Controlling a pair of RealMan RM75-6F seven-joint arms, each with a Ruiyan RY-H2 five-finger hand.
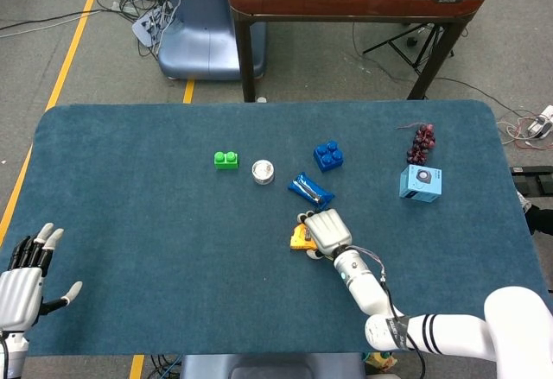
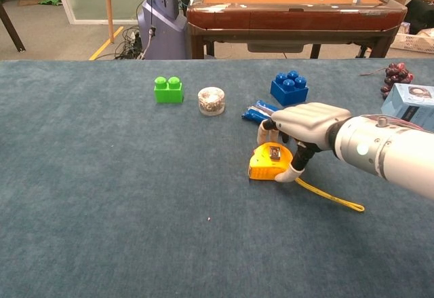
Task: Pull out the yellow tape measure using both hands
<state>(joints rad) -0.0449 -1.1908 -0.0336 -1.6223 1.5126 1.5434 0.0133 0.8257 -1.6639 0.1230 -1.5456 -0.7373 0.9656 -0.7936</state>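
While lying just right of centre on the blue carpeted table [image 2: 102, 230], yellow plastic tape measure case [image 2: 268, 164] with a yellow wrist strap trailing toward the lower right. Cupped over the case's right end, white right hand [image 2: 304, 125], thumb against its side, fingers draped over the back; firm grip or mere rest, cannot tell. Just behind, a blue foil packet [image 1: 310, 189] and blue studded brick [image 2: 289, 87]. Further left, small round white tin [image 2: 211, 100] and green studded brick [image 2: 168, 89]. Far lower left in the head view, left hand [image 1: 23, 280] spread, holding nothing.
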